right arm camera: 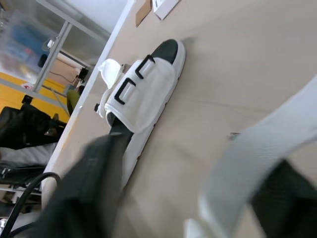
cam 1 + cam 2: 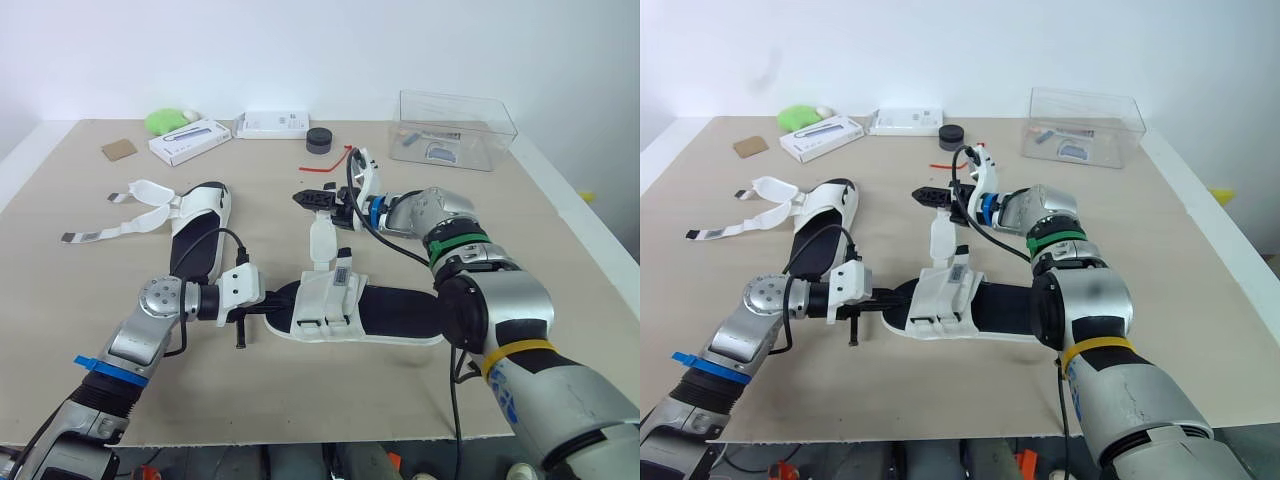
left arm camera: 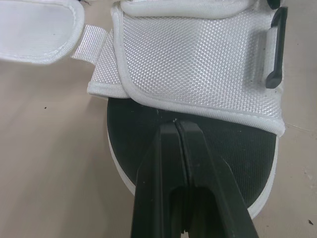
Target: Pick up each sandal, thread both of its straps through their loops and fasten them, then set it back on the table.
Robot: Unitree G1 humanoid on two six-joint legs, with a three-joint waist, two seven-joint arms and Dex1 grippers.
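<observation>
While my left fingers (image 3: pixel 163 173), closed, press the near sandal (image 2: pixel 390 315), my right fingers (image 2: pixel 310 198) close on its unthreaded strap (image 2: pixel 322 240); the ten-o'clock sandal (image 2: pixel 195 235) lies unfastened.

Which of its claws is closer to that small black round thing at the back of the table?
Right. The right gripper is closing on a raised strap just in front of the black disc; the left gripper sits at the toe of the near sandal, farther away.

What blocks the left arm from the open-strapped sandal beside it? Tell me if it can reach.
Probably yes. The open-strapped sandal lies close beside the left claw with nothing between them. That claw is shut, resting at the toe of the near sandal, so it would have to leave that first.
</observation>
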